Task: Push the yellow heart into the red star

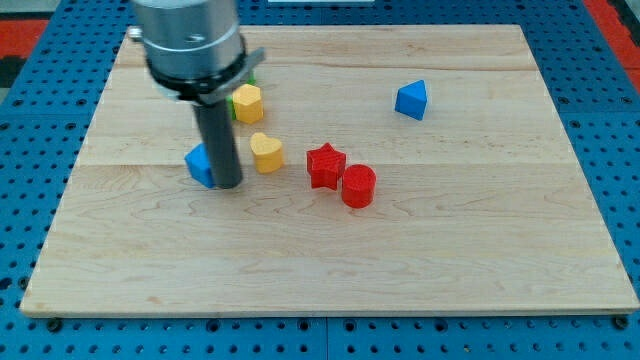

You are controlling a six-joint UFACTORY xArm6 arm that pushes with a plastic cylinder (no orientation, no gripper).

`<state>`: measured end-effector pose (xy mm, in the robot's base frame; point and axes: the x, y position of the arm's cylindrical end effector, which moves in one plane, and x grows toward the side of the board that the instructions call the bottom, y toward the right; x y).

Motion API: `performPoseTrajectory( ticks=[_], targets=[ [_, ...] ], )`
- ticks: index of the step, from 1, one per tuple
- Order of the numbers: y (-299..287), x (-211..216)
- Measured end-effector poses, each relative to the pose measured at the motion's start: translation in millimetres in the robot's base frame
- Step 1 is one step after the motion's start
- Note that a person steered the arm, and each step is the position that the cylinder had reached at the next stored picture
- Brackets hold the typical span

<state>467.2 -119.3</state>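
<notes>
Here, the lines for this moment:

Worktop: a pale wooden board (420,250) lies on a blue perforated base (30,60); all blocks stand on the board.

My tip: the dark rod comes down from the grey cylinder body of the arm (190,40) at the view's top left, and my tip (228,186) meets the board left of centre.

Gripper: the arm carries none, only the straight rod, so nothing is held or clamped.

Yellow heart: the yellow heart (266,152) stands just to the view's right of my tip and a little higher; a narrow gap seems to remain between them, but I cannot tell for sure.

Red star: the red star (325,165) is to the view's right of the yellow heart, near it but apart, with bare wood between.

Red cylinder: the red cylinder (358,186) touches or almost touches the red star on its lower right side.

Blue block: a blue block (200,163) sits just left of the rod, partly hidden by it; its shape I cannot make out.

Yellow hexagon: a yellow hexagon block (247,103) is above the yellow heart, close to the rod.

Green block: only a small green edge (233,104) shows beside the yellow hexagon block, behind the arm.

Blue triangle: a blue triangle block (411,100) stands well apart, toward the view's upper right.
</notes>
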Motion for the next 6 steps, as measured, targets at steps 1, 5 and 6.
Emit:
performPoseTrajectory(
  ticks=[1,5,6],
  targets=[
    [14,-12],
    [124,-31],
    [148,-73]
  ],
)
